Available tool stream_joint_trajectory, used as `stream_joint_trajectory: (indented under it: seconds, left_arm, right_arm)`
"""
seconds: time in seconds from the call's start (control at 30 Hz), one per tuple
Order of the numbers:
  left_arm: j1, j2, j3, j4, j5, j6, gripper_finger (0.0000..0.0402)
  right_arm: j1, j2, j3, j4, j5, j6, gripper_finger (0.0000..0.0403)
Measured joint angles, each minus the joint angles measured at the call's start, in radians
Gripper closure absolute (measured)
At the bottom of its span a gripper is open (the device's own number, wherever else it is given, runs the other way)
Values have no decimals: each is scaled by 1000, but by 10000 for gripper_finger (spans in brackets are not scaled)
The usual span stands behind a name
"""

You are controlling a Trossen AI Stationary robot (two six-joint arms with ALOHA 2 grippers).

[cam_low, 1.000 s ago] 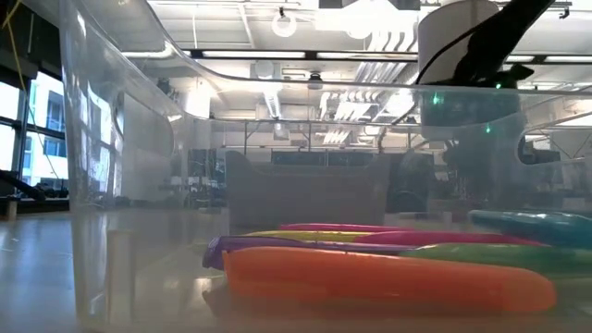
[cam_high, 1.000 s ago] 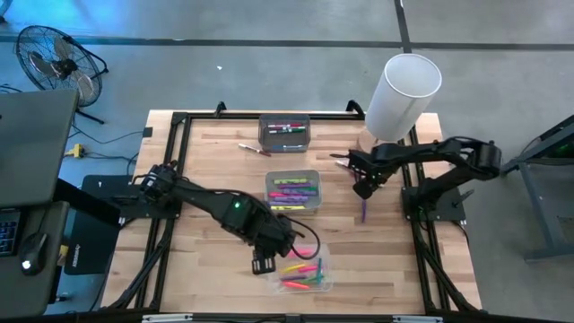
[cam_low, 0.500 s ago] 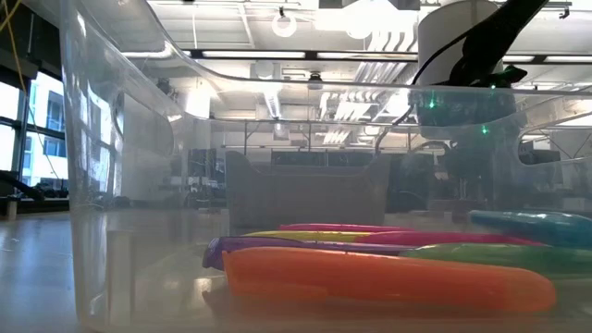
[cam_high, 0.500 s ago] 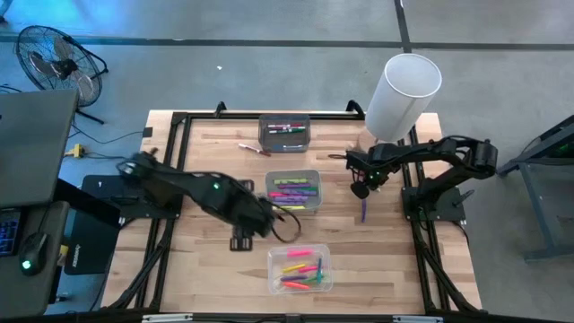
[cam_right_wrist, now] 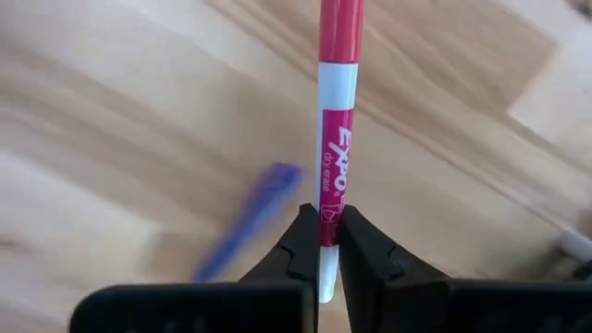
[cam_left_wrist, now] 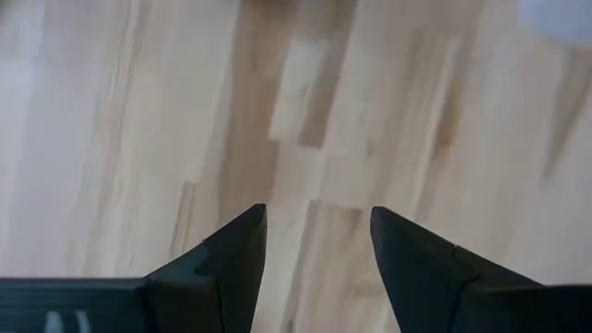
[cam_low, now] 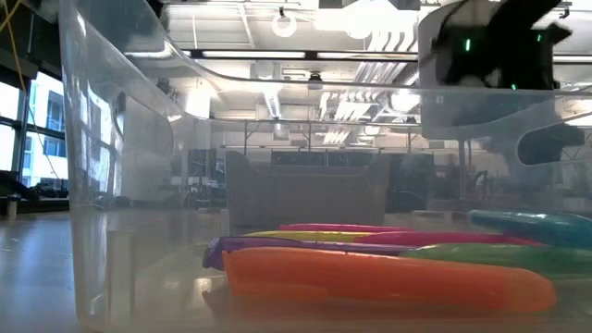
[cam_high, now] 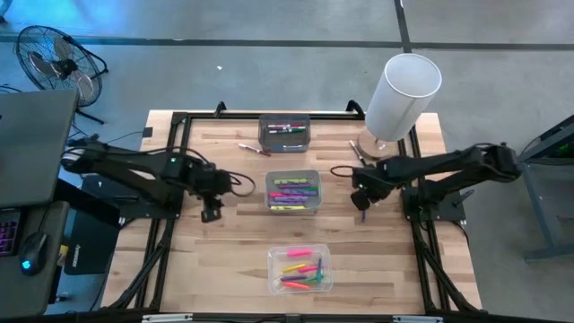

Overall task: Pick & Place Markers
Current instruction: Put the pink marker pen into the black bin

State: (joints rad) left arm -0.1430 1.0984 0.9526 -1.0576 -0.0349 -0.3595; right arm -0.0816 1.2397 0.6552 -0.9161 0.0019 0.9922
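Observation:
My right gripper [cam_high: 360, 199] [cam_right_wrist: 321, 231] is at the table's right middle, shut on a red marker [cam_right_wrist: 338, 102] with a white band. A purple marker [cam_right_wrist: 248, 222] [cam_high: 363, 213] lies on the wood beside it. My left gripper [cam_high: 212, 213] [cam_left_wrist: 317, 240] is open over bare wood at the left middle, with nothing between its fingers. More markers lie in the clear near bin [cam_high: 300, 269] [cam_low: 388, 277], the middle bin [cam_high: 292, 190] and the grey far bin [cam_high: 284, 132]. One loose marker [cam_high: 253, 149] lies near the far bin. My right gripper pinches the red marker's printed barrel [cam_right_wrist: 331, 199] between its two fingers. The marker lies across the fingers and sticks out well to the side, with its red end foremost. I cannot tell whether it is clear of the table.
A tall white cylinder [cam_high: 401, 94] stands at the far right corner. A black frame [cam_high: 179, 121] runs around the wooden table top. Bare wood lies between the middle bin and my left gripper, and along the near right.
My left arm has drawn back from the clear near bin toward the table's left edge and somewhat toward the far side. My right gripper has shifted a little toward the near edge, next to the purple marker.

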Motion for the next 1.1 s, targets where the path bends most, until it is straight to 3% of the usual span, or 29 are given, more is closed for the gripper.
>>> stream_joint_trajectory:
  seconds: [0.23,0.33,0.5,0.67,0.9,1.1]
  left_arm:
    - [172,-244,-288,116,83,46,208]
    - [250,-291,-316,151,109,41,208]
    - [347,-336,-298,222,36,6,208]
    - [400,-324,-299,321,20,-11,208]
    - [398,-280,-299,329,25,-38,208]
    - [398,-260,-299,323,25,-71,208]
  right_arm:
    - [123,-25,215,-84,174,82,393]
    - [136,4,347,-99,267,60,393]
    - [125,117,615,-97,415,-109,393]
    - [74,307,911,-93,488,-398,393]
    - [-57,593,1252,-59,495,-809,393]
    - [-192,792,1406,-37,355,-1007,393]
